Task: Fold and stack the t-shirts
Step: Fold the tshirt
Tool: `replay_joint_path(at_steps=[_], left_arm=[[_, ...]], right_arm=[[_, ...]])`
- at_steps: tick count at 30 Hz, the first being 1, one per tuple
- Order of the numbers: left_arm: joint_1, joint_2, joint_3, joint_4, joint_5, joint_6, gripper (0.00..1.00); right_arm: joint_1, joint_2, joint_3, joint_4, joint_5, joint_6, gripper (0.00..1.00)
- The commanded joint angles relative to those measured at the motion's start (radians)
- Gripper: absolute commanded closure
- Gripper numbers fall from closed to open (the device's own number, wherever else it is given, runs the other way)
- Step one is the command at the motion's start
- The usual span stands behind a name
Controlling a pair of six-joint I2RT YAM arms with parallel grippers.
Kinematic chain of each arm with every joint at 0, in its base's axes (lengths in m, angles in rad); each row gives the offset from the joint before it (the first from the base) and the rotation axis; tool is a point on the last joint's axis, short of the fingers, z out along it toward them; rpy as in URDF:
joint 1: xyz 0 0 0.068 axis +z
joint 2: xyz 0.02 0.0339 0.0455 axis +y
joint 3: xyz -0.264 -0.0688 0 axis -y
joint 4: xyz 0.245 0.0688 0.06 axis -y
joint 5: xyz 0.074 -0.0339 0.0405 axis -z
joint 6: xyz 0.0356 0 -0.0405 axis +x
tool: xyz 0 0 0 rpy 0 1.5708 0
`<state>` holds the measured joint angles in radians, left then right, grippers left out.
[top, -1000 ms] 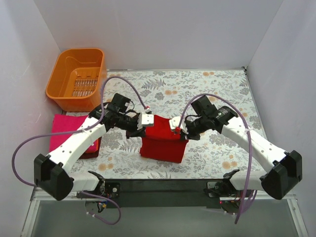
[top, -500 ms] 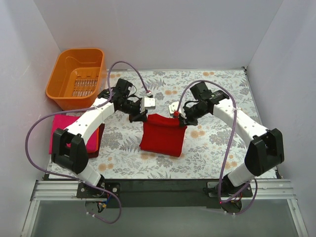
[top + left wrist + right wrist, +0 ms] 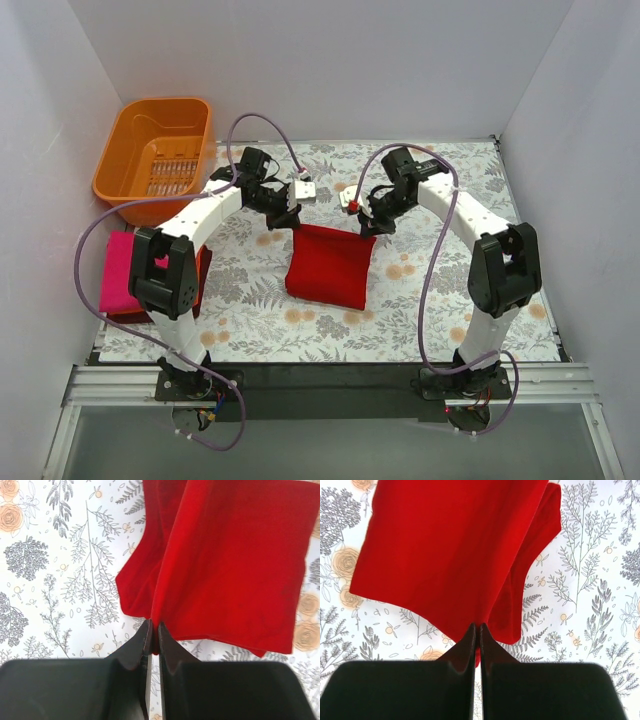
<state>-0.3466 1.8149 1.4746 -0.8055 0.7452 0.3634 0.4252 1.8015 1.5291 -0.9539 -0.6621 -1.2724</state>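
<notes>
We're swinging the L arm (image 3: 200, 218) & R arm (image 3: 462, 215) away from their bases and deeper over the floral cloth (image 3: 450, 290), towards the far edge where the orange basket (image 3: 155, 160) sits. A sec ago they were standing up along the near side; now they're leaning forward from the bases.

The red t-shirt (image 3: 325, 268) is travelling w/ them. It's hanging by its top edge, right of the basket and nearer us than it, w/ the lower part seemingly resting on the cloth.

The pink t-shirt (image 3: 120, 272) is staying put on the basket's near side, w/ a dark red one (image 3: 204, 285) showing under its edge.

The L gripper (image 3: 154, 624) is pinching the shirt's edge, fingers pressed together on the fabric. The R gripper (image 3: 477, 626) is doing the same at the other corner.

We're reading this as pulling the shirt out flat for the next fold, approx mid-task. Stacking isn't done yet.
</notes>
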Motion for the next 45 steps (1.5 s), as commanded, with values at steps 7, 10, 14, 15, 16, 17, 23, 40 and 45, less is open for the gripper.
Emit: replay_joint_path(at_steps=[7, 10, 14, 15, 16, 17, 23, 40, 45], left_arm=[[0.015, 0.041, 0.004, 0.173, -0.066, 0.002, 1.00], [0.015, 0.069, 0.026, 0.175, -0.064, 0.003, 1.00], [0.015, 0.093, 0.029, 0.201, -0.066, -0.010, 1.00], [0.017, 0.096, 0.027, 0.206, -0.067, -0.009, 1.00], [0.015, 0.106, 0.026, 0.210, -0.072, -0.011, 1.00], [0.015, 0.110, 0.024, 0.232, -0.078, -0.017, 1.00], [0.015, 0.147, 0.015, 0.302, -0.113, -0.050, 1.00], [0.076, 0.245, 0.165, 0.486, -0.319, -0.607, 0.61], [0.112, 0.106, 0.084, 0.500, -0.195, -0.835, 0.57]], right_arm=[[-0.036, 0.071, 0.071, -0.059, 0.009, -0.033, 0.99], [-0.046, 0.096, 0.083, -0.059, 0.021, -0.036, 0.99], [-0.054, 0.139, 0.134, -0.057, 0.032, -0.032, 0.99], [-0.055, 0.148, 0.143, -0.057, 0.035, -0.028, 0.99], [-0.055, 0.165, 0.152, -0.059, 0.038, -0.025, 0.99], [-0.057, 0.173, 0.161, -0.057, 0.047, -0.022, 0.99], [-0.071, 0.249, 0.223, -0.052, 0.068, -0.019, 0.99], [-0.100, 0.404, 0.532, 0.082, 0.156, 0.283, 0.53], [-0.114, 0.270, 0.453, 0.124, 0.098, 0.560, 0.36]])
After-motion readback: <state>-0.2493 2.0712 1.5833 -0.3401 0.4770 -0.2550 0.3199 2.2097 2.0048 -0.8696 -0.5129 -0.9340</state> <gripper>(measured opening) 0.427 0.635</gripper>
